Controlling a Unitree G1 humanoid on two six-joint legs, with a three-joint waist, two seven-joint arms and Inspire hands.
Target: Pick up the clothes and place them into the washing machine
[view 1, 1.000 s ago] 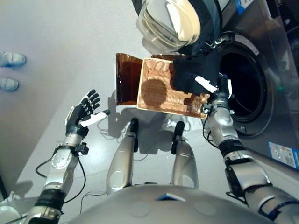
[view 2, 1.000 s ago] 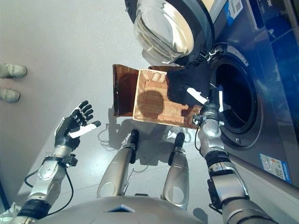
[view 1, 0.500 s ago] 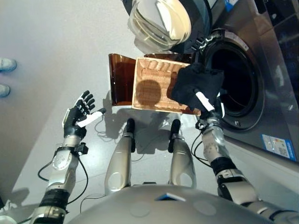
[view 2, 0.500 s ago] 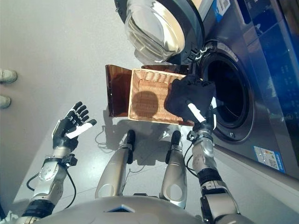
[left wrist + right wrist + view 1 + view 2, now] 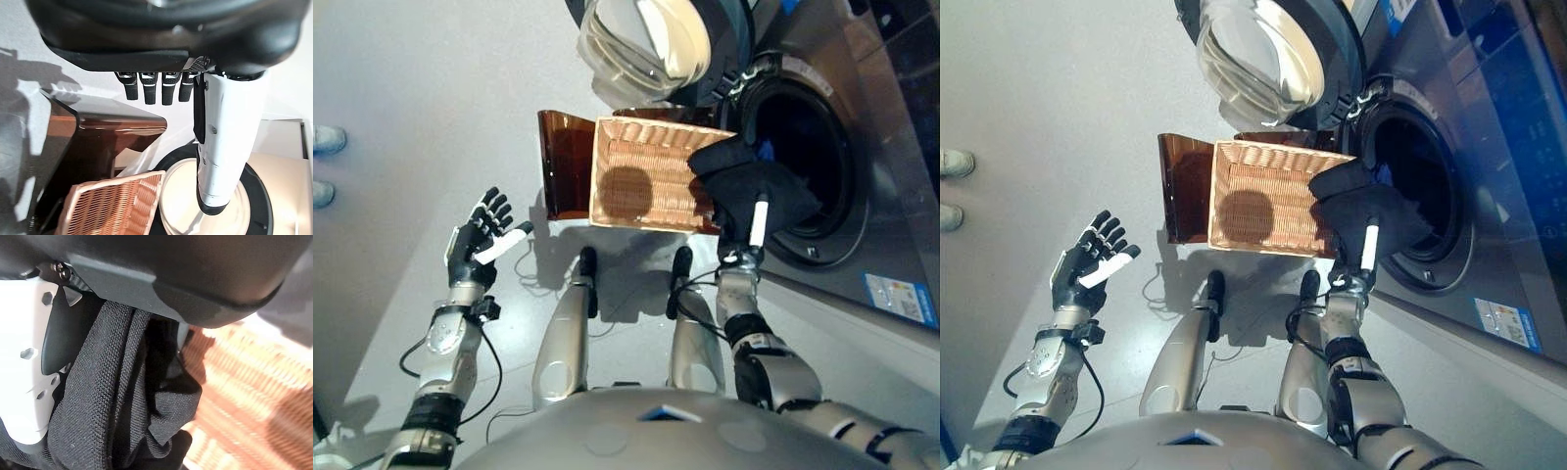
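Note:
A black garment [image 5: 749, 191] hangs bunched from my right hand [image 5: 756, 227], whose thumb and fingers are shut on the cloth [image 5: 112, 401]. It is held at the rim of the washing machine's round opening [image 5: 803, 127], over the right end of the wicker basket [image 5: 646, 171]. The washing machine door [image 5: 646, 44] stands swung open above the basket. My left hand [image 5: 481, 235] is raised off to the left, open and holding nothing, as the left wrist view's straight fingers [image 5: 154, 88] confirm.
A brown translucent panel [image 5: 563, 162] stands against the basket's left side. The wicker basket [image 5: 112, 205] looks bare inside. A person's shoes [image 5: 325, 166] show at the far left edge. The washer's grey front [image 5: 891, 196] fills the right side.
My right hand has carried the black garment rightward from over the basket to the rim of the drum opening. The camera has shifted a little. The left hand has stayed open.

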